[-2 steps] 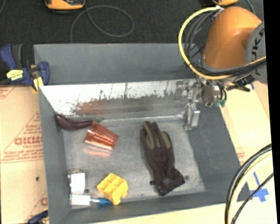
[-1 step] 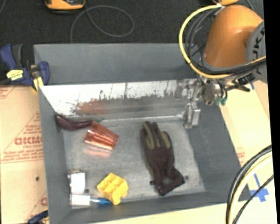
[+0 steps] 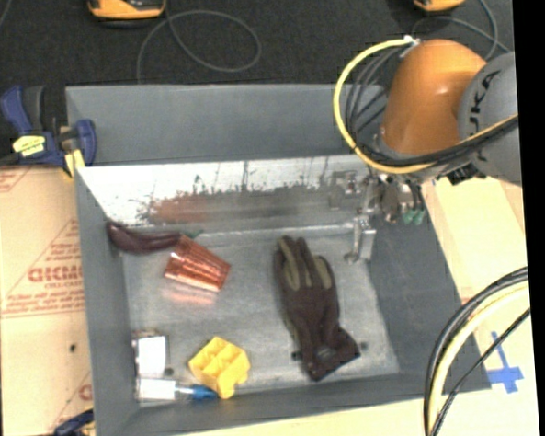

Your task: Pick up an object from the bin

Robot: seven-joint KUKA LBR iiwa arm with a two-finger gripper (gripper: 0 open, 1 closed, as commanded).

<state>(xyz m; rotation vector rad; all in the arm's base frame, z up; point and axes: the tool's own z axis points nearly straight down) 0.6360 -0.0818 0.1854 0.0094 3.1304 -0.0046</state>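
Note:
My gripper (image 3: 364, 238) hangs near the back right of the bin, above the floor and close to the right wall. The nearest loose thing is a dark brown glove (image 3: 311, 313), lying flat in the middle right with its finger ends pointing toward the back wall, just left of and in front of the gripper. Nothing shows in the gripper. Further left lies a shiny copper-red crinkled packet (image 3: 197, 268).
A dark purple eggplant-shaped thing (image 3: 143, 238) rests at the back left. At the front left are a yellow lumpy block (image 3: 220, 364), a small white box (image 3: 152, 354) and a white tube with a blue tip (image 3: 175, 390). The arm's orange cover and cables overhang the right back corner.

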